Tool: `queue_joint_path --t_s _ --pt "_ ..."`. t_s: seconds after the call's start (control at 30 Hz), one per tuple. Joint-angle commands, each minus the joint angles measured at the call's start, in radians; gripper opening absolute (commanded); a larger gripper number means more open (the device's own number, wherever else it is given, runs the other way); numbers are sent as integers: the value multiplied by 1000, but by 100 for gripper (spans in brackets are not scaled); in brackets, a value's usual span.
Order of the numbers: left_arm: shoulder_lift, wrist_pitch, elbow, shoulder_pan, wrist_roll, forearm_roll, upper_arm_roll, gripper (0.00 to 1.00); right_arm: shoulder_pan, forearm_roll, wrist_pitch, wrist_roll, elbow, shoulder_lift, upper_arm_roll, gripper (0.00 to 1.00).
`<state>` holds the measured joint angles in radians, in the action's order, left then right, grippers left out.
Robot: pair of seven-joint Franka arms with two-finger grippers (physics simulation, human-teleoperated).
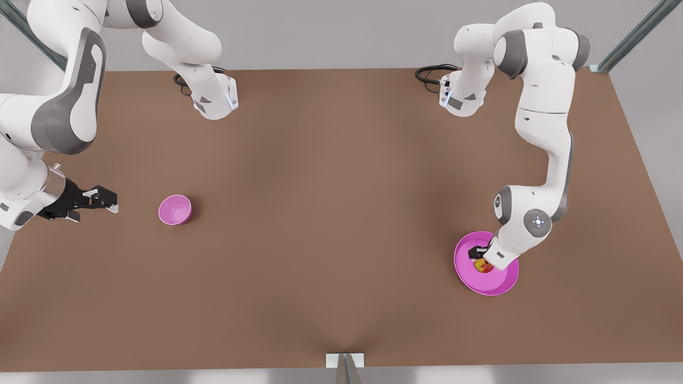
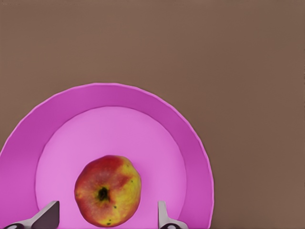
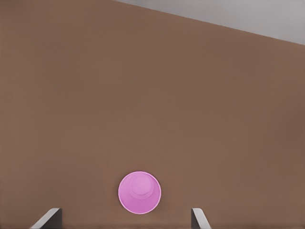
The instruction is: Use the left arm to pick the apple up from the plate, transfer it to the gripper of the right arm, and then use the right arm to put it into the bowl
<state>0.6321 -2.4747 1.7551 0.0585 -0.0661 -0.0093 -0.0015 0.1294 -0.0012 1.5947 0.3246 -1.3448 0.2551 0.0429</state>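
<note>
So the left gripper (image 1: 478,256) is down over the plate (image 1: 469,277), on the front view's right side of the brown table (image 1: 331,213). Its two fingers (image 2: 164,217) are spread apart, one on each side of the apple (image 2: 107,190). Neither finger touches the apple; there's pink plate showing in the gaps. The apple is red & yellow w/ a dark stem spot facing up at the left wrist cam. It sits on the flat inner part of the plate, not on the rim.

In the front view the apple (image 1: 483,265) is partly hidden by the left arm's white wrist, just under the gripper. The plate is wide & shallow, pink, lying flat on the table.

The right gripper (image 1: 104,201) is over on the front view's left side, well apart from the plate. It is near the bowl (image 1: 175,209) but not touching it, and it points sideways toward the bowl. Its fingers (image 3: 199,220) are apart w/ nothing between them. This arm is just waiting.

The bowl is small, deep & pink, standing upright on the table. Nothing is inside it. From the right wrist cam the bowl (image 3: 139,192) sits between the two finger tips, a bit farther out.

Bowl & plate are far apart, at opposite sides of the table.
</note>
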Motion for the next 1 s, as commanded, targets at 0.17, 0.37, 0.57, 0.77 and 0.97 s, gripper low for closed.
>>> queue_joint_path --t_s 0.17,0.37,0.57,0.77,0.97 --pt "37 -44 -19 -2 -35 2 0 100 -2 3 -1 21 -1 -2 0 100" --pt "69 -43 -19 -3 -58 2 0 100 1 3 -1 24 -1 0 0 100" --pt "78 -43 -19 -3 -58 2 0 80 3 3 -1 24 -1 0 0 100" --pt "98 -44 -26 -8 -58 2 0 78 3 4 -1 25 -1 0 0 100" --pt "78 -18 -39 0 -64 2 -2 72 -1 4 -1 21 -1 0 2 100"
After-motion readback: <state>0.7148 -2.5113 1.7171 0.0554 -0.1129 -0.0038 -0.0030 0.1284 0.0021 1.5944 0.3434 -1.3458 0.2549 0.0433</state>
